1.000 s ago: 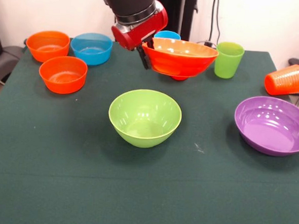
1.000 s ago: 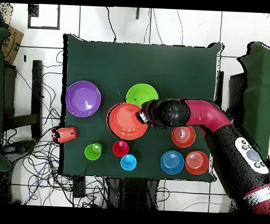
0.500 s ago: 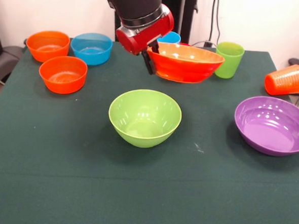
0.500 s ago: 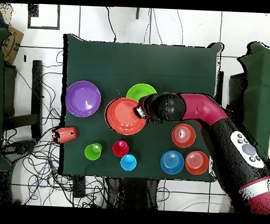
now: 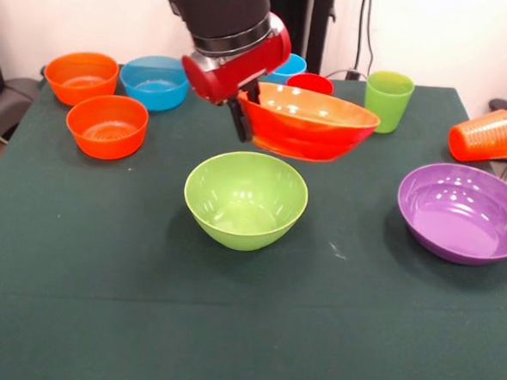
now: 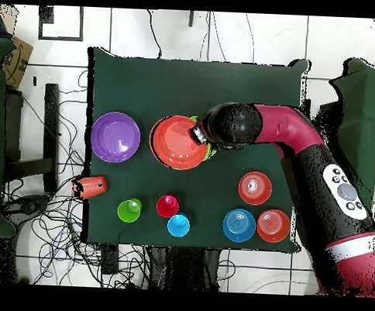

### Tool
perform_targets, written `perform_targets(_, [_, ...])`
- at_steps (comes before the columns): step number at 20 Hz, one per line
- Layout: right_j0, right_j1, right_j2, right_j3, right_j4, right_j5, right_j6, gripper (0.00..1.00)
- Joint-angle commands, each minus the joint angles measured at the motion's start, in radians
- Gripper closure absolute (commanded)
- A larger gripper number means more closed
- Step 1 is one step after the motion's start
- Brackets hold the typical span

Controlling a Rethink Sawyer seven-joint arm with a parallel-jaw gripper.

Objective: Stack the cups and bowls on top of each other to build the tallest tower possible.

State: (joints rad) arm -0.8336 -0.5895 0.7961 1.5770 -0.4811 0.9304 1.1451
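- A dark green table carries the whole scene beneath the red and black arm.
- The gripper is pinching the near-side rim of the large orange-red bowl, holding it tilted in the air, clear of the cloth.
- In the front view, the large lime green bowl sits upright on the table just below the gripper, not touching the held bowl; from overhead the orange-red bowl covers nearly all of it, leaving only a green sliver.
- The large purple bowl rests upright well away from the gripper, on the far side of the held bowl in the front view.
- On the gripper's other side stand the three small bowls: one orange bowl nearest it, a second orange bowl and the blue bowl behind, all upright and empty.
- The lime green cup stands upright beyond the held bowl's far rim.
- The orange cup lies on its side at the table's edge, farthest from the gripper.
- The red cup and light blue cup peek out just behind the gripper, partly hidden by bowl and arm.
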Motion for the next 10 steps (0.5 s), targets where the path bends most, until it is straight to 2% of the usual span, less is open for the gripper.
perform_targets(1, [0.017,0.076,-0.072,-0.165,-0.047,0.129,-0.113,1.0])
perform_targets(10, [0.012,0.127,-0.081,-0.215,-0.086,0.132,-0.157,1.0])
